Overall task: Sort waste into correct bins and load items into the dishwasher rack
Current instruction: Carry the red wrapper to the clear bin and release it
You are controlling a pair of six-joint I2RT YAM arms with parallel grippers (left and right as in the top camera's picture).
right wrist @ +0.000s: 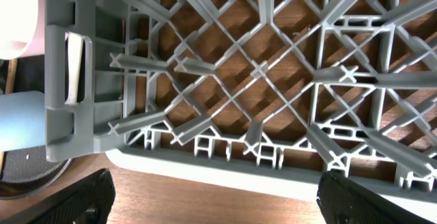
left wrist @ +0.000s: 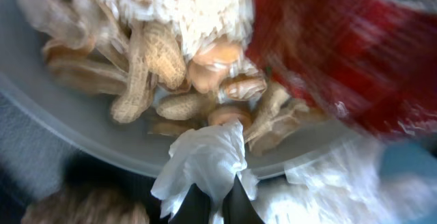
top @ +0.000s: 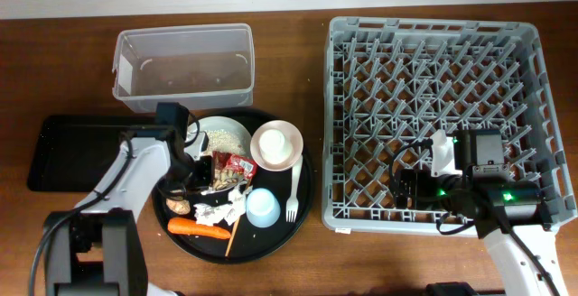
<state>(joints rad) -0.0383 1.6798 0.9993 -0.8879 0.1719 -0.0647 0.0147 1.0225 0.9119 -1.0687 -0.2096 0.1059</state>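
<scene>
My left gripper [top: 192, 177] hangs over the round black tray, shut on a crumpled white napkin [left wrist: 205, 157] pinched between its dark fingertips [left wrist: 235, 203]. Just beyond lies a white bowl [left wrist: 68, 125] of peanut shells [left wrist: 147, 67] and rice grains [left wrist: 191, 9], with the red wrapper [left wrist: 341, 53] to the right. From overhead I see the wrapper [top: 238, 162], more napkins [top: 226, 209], the carrot [top: 199, 229], chopstick [top: 233, 235], fork [top: 293, 192], blue cup [top: 263, 207] and pink bowl [top: 276, 144]. My right gripper [top: 406, 186] stands open above the front of the grey rack [top: 433, 25], holding nothing.
The clear tub [top: 183, 66] stands behind the round black tray [top: 307, 208]. A shallow black tray [top: 77, 152] lies at the left. In the right wrist view the rack's front wall [right wrist: 205, 157] borders bare wood, with the blue cup [right wrist: 20, 121] at the left.
</scene>
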